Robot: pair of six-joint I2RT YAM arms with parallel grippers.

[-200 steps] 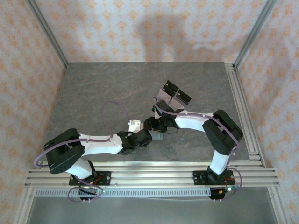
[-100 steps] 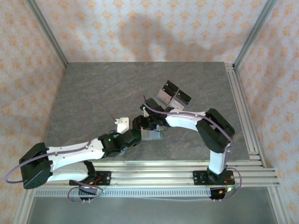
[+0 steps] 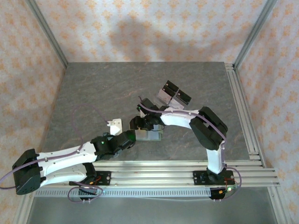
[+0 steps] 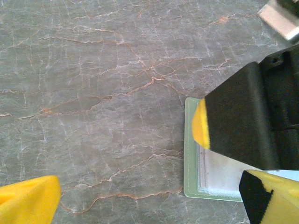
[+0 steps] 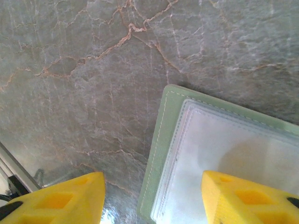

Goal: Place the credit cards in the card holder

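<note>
Centre of the top view, the sage-green folding leather card holder [image 3: 150, 136] lies open on the grey desk [image 3: 93, 93] beneath left tool [image 3: 132, 137] and right tool [image 3: 140, 127]. Left wrist: left tool released, empty. Right wrist: right tool spread, moving over it; next, fetch a card.

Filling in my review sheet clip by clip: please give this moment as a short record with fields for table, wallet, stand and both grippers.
table: grey veined stone slab
card holder: sage-green soft folding wallet, lying open, pale stitched lining up
stand: clear acrylic stand with black panels, beyond the wallet, apart from it
left gripper: open, raised at the wallet's edge
right gripper: open, straddling the wallet's edge; contact cannot be told
</note>
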